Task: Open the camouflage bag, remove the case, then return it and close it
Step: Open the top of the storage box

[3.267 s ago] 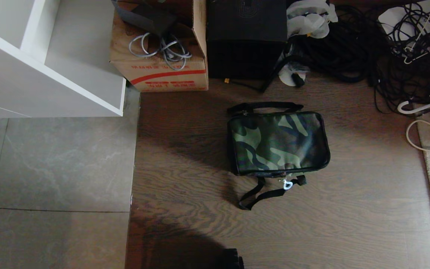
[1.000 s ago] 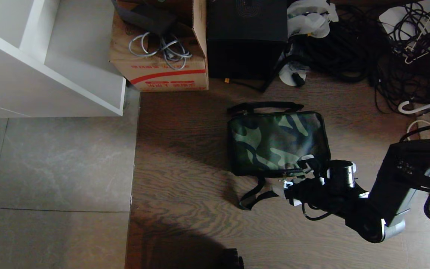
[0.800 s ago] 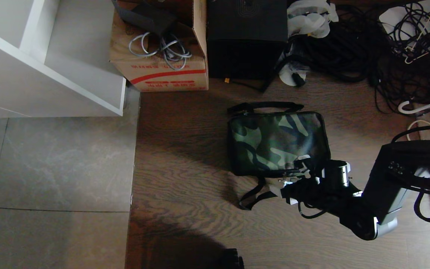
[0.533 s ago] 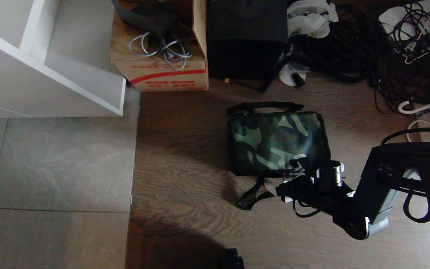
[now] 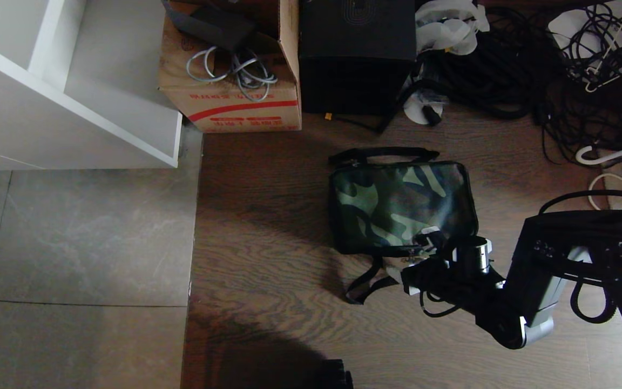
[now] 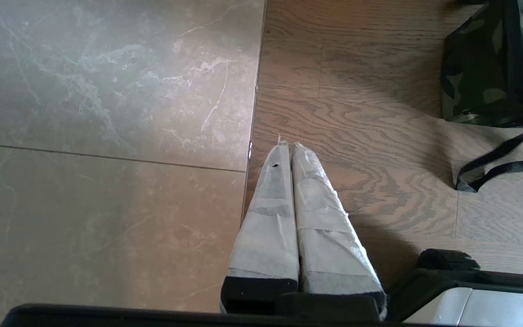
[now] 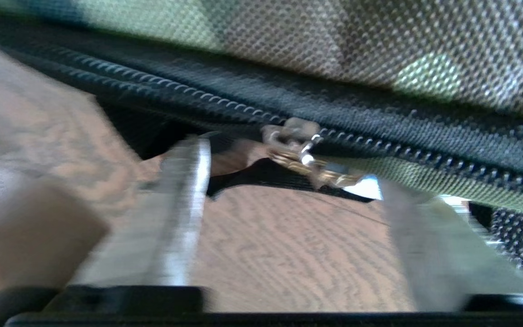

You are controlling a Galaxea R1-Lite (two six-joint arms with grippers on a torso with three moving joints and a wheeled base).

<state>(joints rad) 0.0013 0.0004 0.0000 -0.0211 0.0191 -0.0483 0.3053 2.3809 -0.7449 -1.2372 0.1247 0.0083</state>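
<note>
The camouflage bag point(image 5: 400, 205) lies shut on the wooden floor, its black strap point(image 5: 370, 283) trailing off the near side. My right gripper point(image 5: 414, 255) is low at the bag's near edge, right by the zipper. Up close, the right gripper point(image 7: 293, 165) is open, its fingertips on either side of the metal zipper pull point(image 7: 307, 159) without pinching it. The bag's black zipper line point(image 7: 225, 102) runs just beyond. The case is hidden. My left gripper point(image 6: 287, 145) is shut and empty, parked over the floor well left of the bag point(image 6: 479, 81).
A brown cardboard box point(image 5: 235, 102) with a red stripe and a tall black box point(image 5: 357, 54) stand behind the bag. Tangled black cables point(image 5: 559, 65) fill the far right. A white shelf unit point(image 5: 73, 108) stands far left, above grey tiles point(image 5: 73, 243).
My right arm came in from the right and slid left up to the bag's near edge. Its fingers have drawn somewhat closer together around the zipper pull. The bag has not moved.
</note>
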